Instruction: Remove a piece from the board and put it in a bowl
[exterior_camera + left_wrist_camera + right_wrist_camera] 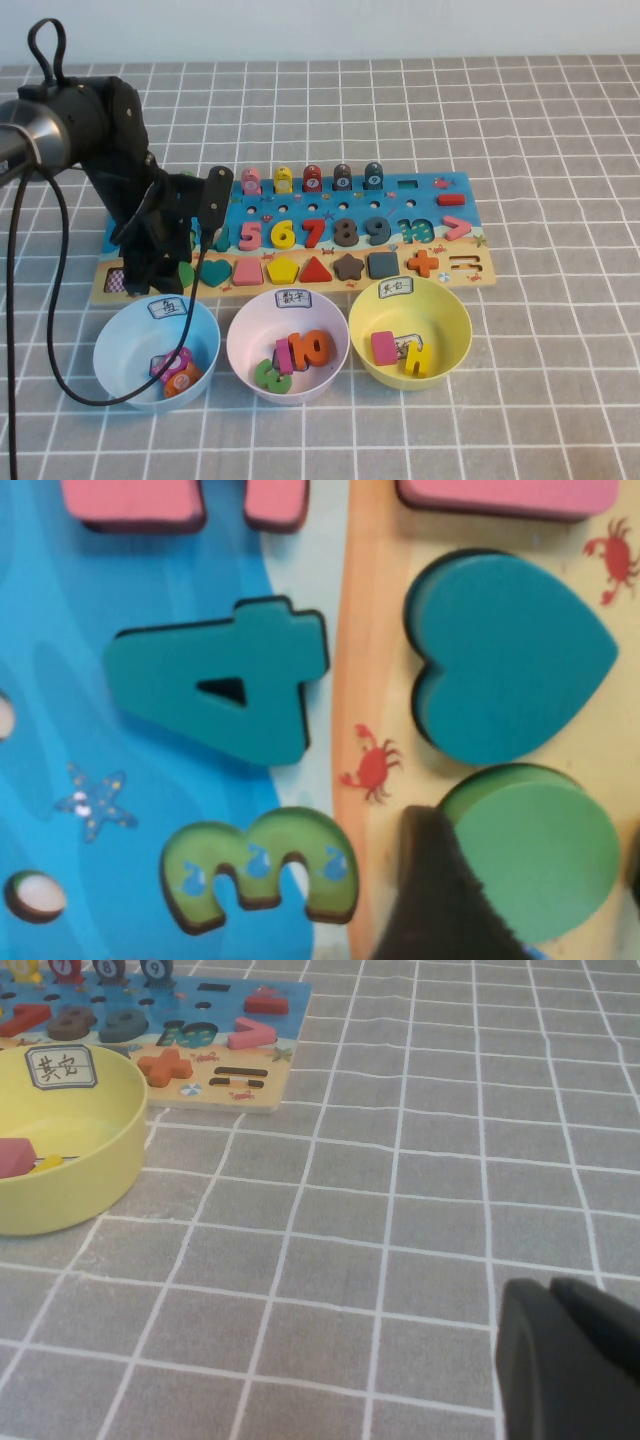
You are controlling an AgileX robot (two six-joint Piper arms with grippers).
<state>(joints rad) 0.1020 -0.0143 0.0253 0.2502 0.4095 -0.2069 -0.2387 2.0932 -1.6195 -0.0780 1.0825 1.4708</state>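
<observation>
**Three bowls lined up, left gripper down over the green disc**

Three round plastic bowls are sitting in a row just in front of the long wooden puzzle board [455, 262]: a light blue bowl [120, 340], a pale pink bowl [250, 335] and the pale yellow bowl [440, 310]. Each is carrying a small white handwritten label at its rim; the writing is too small to read from the high view, and in the right wrist view the yellow bowl's label [60, 1066] is showing two handwritten characters I cannot make out with certainty.

The left gripper [160, 262] is hanging low over the board's left end, on the sandy strip. In the left wrist view one dark finger [440, 900] is standing against the edge of the plain light green round wooden disc [545, 855], which is lying in its recess beside the teal heart block [515, 655]. The second finger is barely showing at the picture's edge, so the jaws are spread either side of the disc, not yet closed on it. A teal number 4 [220, 680] and an empty green number 3 [255, 870] slot are lying nearby on the blue part.

The board's number pieces are reading 5, 6, 7, 8 and 9 (the ring pegs behind are numbered too).

The right gripper [570, 1360] is hovering above the grey gridded tablecloth [400, 1210], well apart from the board; its fingers are together.
</observation>
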